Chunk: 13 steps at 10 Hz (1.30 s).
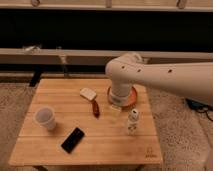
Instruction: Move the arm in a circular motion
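One arm (165, 75) holds its pincer (116, 109), grip unreadable, seemingly above one table (107, 147).

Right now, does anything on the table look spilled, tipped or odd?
Nothing stands out: the cup and bottle stand upright, no spill shows, and the arm holds its gripper over the table beside the dish.

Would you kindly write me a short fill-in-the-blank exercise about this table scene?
1. The white cup stands at the ___ end of the table in the picture.
2. The phone near the front edge is ___ in colour.
3. The arm reaches in from the picture's ___ side.
4. The claw hangs over the table beside the ___ plate.
Missing words: left; black; right; orange.
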Tool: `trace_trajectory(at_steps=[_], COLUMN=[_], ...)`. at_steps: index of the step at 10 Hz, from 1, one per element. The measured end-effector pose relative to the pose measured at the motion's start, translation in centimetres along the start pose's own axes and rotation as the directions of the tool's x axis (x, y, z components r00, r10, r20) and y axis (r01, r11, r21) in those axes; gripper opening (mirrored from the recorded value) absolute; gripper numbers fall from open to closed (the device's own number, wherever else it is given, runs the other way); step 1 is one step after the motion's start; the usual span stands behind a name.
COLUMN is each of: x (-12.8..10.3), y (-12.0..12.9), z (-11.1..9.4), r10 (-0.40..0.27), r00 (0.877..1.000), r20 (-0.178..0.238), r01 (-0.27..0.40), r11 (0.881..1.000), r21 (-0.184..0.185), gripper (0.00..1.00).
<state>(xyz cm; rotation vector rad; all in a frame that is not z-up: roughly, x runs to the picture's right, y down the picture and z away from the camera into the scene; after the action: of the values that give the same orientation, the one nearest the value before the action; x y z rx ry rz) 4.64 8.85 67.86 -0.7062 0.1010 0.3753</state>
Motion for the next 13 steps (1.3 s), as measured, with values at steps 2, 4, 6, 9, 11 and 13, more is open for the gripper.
trace_trajectory(at_steps=[2, 4, 6, 9, 11, 13], x=[-2.4, -4.9, -8.2, -14.1, -18.6, -22.8], y=[-2.0, -3.7, -4.9, -6.3, -6.5, -6.4], z=[-0.1, -0.2, -0.3, -0.8, -1.2, -1.8], r10=[-0.034, -0.069, -0.115, -0.197, -0.265, -0.337], r00=[0.999, 0.998, 0.993, 0.98, 0.964, 0.941], r20=[-0.01, -0.013, -0.009, 0.003, 0.014, 0.027], r01=[0.034, 0.069, 0.115, 0.196, 0.263, 0.332], r11=[0.999, 0.997, 0.992, 0.978, 0.96, 0.937], r21=[0.019, 0.039, 0.052, 0.074, 0.091, 0.112], gripper=[0.8, 0.8, 0.8, 0.8, 0.8, 0.8])
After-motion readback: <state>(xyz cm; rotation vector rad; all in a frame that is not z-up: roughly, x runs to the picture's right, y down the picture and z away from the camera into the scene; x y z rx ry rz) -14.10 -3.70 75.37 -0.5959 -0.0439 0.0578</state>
